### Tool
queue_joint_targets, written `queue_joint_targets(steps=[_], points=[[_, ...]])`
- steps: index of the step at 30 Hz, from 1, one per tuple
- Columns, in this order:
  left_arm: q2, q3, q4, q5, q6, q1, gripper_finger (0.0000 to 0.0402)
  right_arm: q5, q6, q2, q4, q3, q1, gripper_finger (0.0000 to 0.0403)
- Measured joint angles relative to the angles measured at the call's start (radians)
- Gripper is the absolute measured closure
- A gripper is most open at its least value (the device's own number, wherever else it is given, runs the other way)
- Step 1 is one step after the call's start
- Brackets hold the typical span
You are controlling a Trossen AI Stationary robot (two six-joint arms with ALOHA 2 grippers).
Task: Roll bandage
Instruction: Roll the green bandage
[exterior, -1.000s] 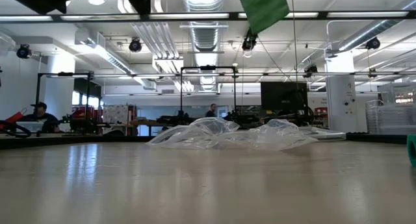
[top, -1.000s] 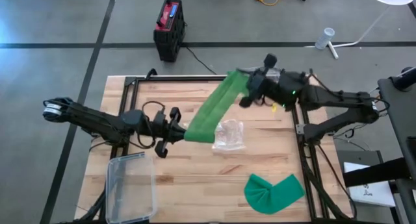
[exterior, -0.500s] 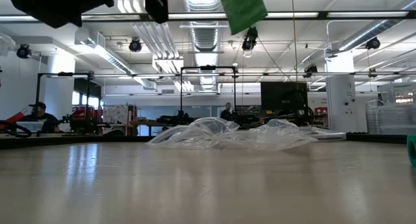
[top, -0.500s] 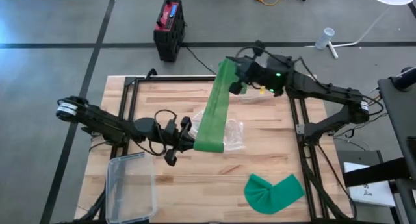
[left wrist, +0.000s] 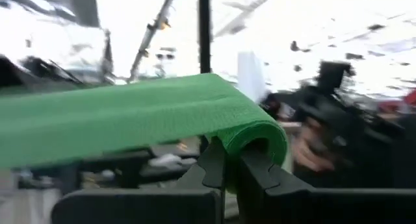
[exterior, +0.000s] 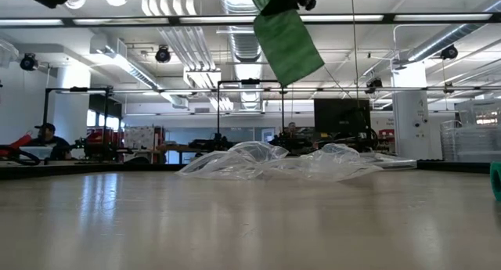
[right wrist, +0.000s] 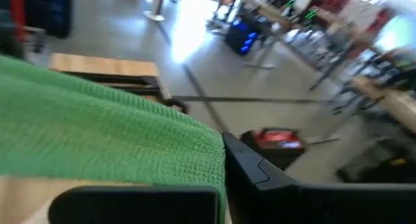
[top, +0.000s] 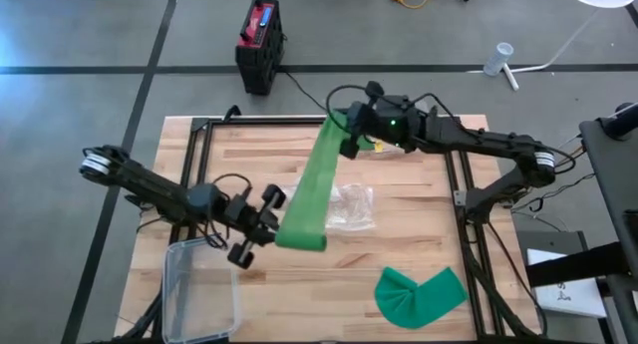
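Bandage (top: 309,184) now steeper, far-to-near, each end effector pinching one end.

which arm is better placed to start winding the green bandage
Left. The left gripper is shut on the bandage end that already curls over its fingertips; the right gripper only pinches the far end, keeping it stretched.

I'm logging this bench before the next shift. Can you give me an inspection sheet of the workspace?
Surface: wooden table, in a black frame.
Job's things: green bandage stretched in the air between both grippers.
Clutter: crumpled plastic bag, clear plastic bin, folded green cloth.
Grippers: left gripper shut on one bandage end; right gripper shut on the other.
Cables: black cable from the red and black box.
Surroundings: grey floor, white lamp stand.
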Motion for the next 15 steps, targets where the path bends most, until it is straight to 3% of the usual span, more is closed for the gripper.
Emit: queue_joint_targets(steps=[15], points=[[-0.172,0.000,-0.046,-0.326,0.191,0.001,0.0397,-0.165,0.090,-0.001,-0.108,-0.074,0.134,0.0403]])
